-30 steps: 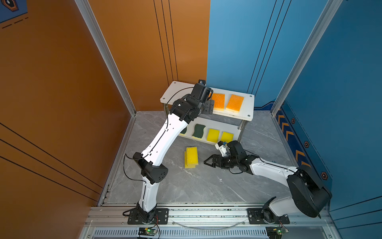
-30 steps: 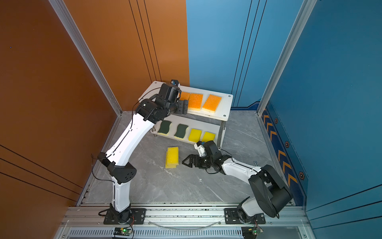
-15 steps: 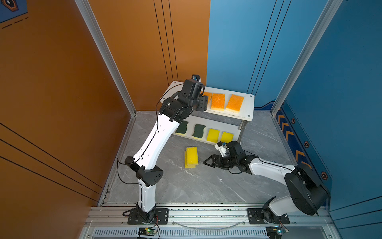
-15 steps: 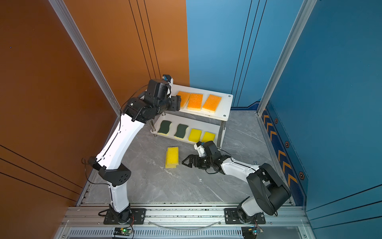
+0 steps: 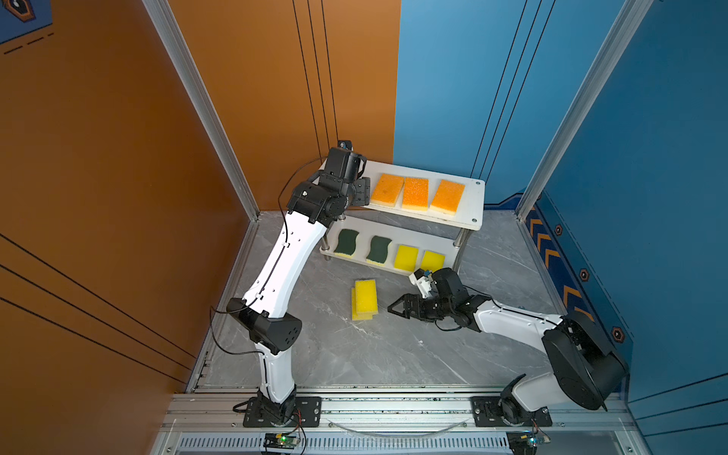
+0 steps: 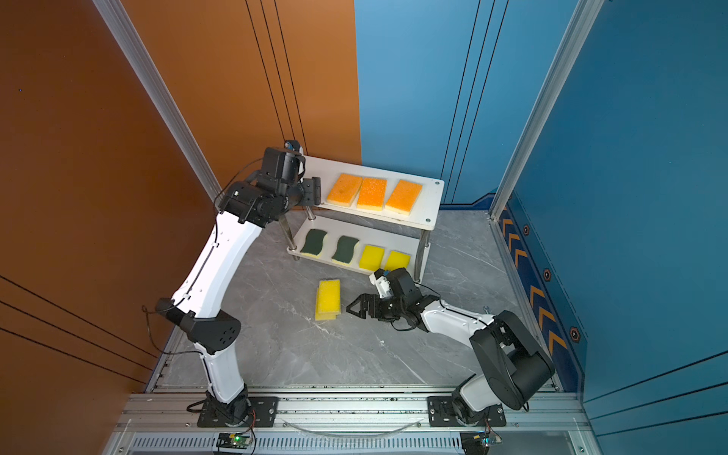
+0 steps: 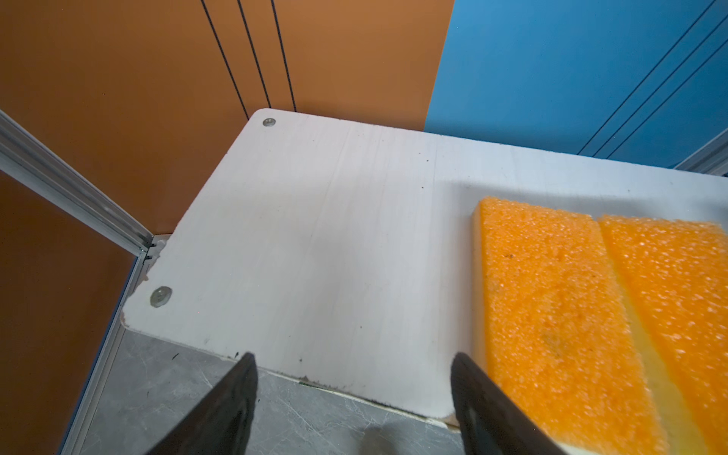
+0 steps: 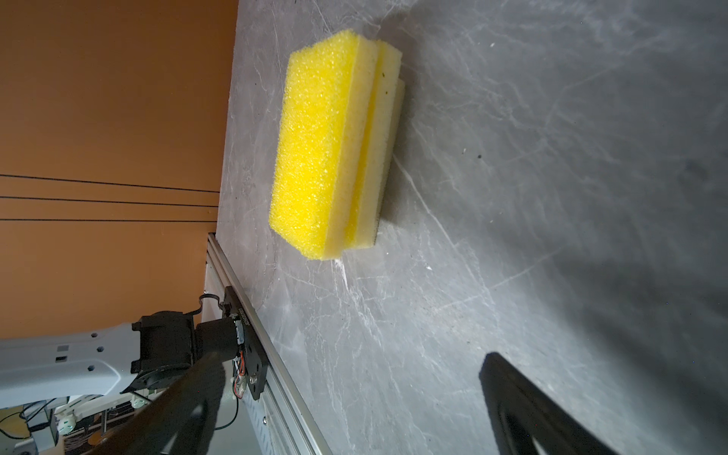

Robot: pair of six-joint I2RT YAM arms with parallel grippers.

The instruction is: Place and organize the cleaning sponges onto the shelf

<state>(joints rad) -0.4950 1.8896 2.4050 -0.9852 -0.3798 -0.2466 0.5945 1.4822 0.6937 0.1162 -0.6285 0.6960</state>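
- Right hand [image 5: 400, 308] sits low over the grey tabletop [image 5: 394, 354], fingers spread wide and holding nothing, pointed at the stacked yellow sponges [image 5: 365, 299], near them but not touching.
- That stack is what's left out: two yellow blocks lying one on the other, slightly offset, as the right wrist view shows [image 8: 335, 145]. I can't tell whether more are under them.
- My read: the step in hand is the left hand's work by the orange sponges, while the right waits at this stack. Best to square the fingers to the long sides and close on the top block alone, since the offset pair could slide apart if squeezed together.
- Foam gives, so a gentle, centred grip should do.
- Left hand [image 7: 354, 398] hovers at the near edge of the shelf [image 7: 315, 236], released and empty, one finger just beside the orange sponges [image 5: 417, 193].
- Three orange ones line the top board; two green scouring pads [image 5: 362, 246] and two yellow sponges [image 5: 419, 258] fill the lower board.
- The bare end of the top board looks like the obvious landing spot.
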